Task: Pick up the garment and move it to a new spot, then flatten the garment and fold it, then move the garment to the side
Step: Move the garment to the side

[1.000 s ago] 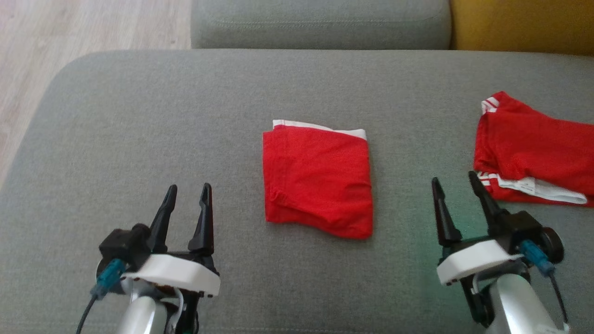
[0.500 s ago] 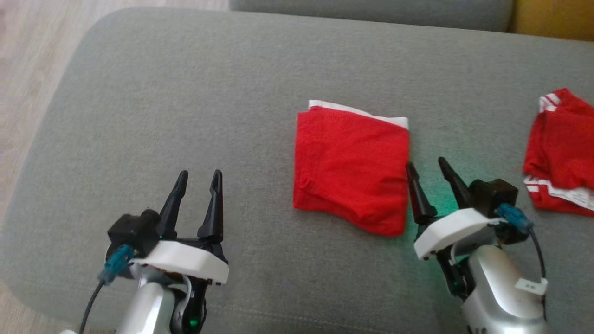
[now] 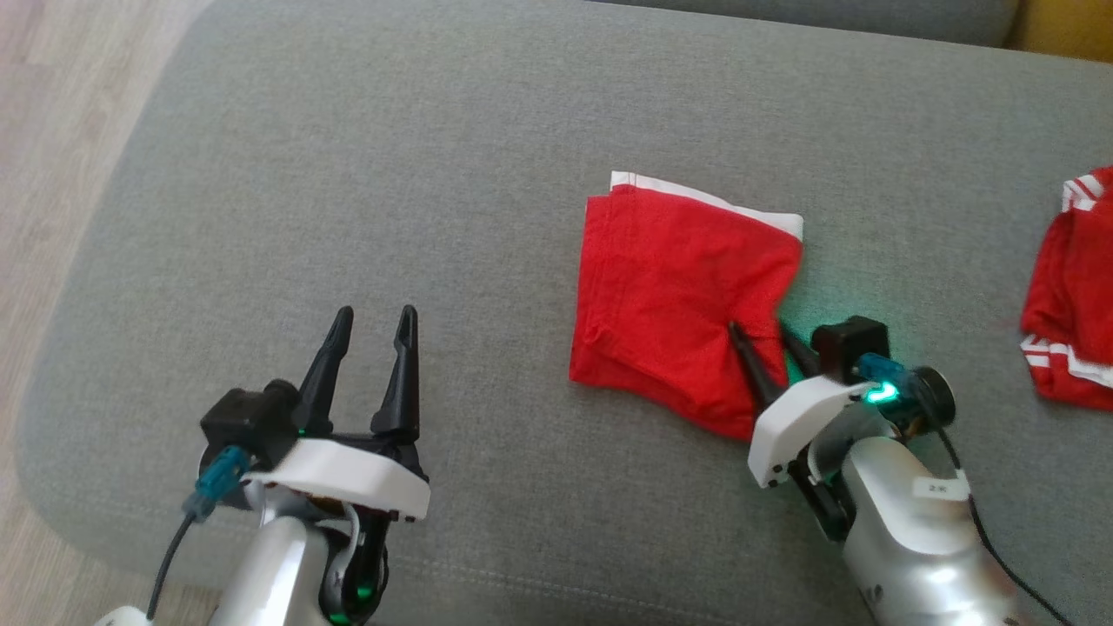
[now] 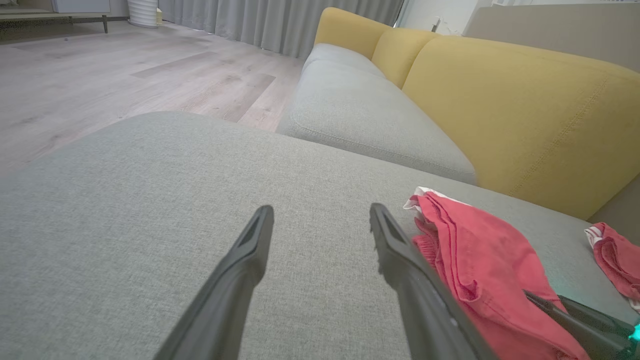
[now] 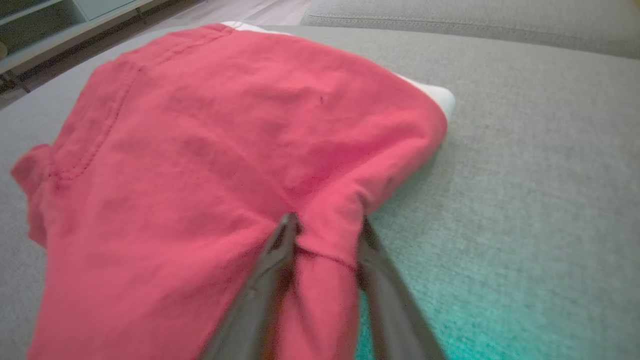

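The garment [image 3: 669, 296] is a folded red piece with a white band along its far edge, lying mid-cushion; it also shows in the left wrist view [image 4: 480, 265] and the right wrist view [image 5: 200, 150]. My right gripper [image 3: 765, 335] is at its near right edge. Its two fingers pinch a raised ridge of red cloth between them [image 5: 325, 225], and that edge is bunched inward. My left gripper [image 3: 374, 313] hovers open over bare cushion to the garment's left, nothing between its fingers [image 4: 320, 215].
A second red garment with white stripes [image 3: 1074, 296] lies at the right edge of the grey cushion [image 3: 391, 174]. Yellow backrests [image 4: 500, 100] rise behind the seat. Wooden floor [image 3: 43, 174] lies beyond the cushion's left edge.
The camera has swung left and down. My right gripper moved left from bare cushion onto the garment's right edge and narrowed on the cloth, puckering it. The left gripper kept its pose.
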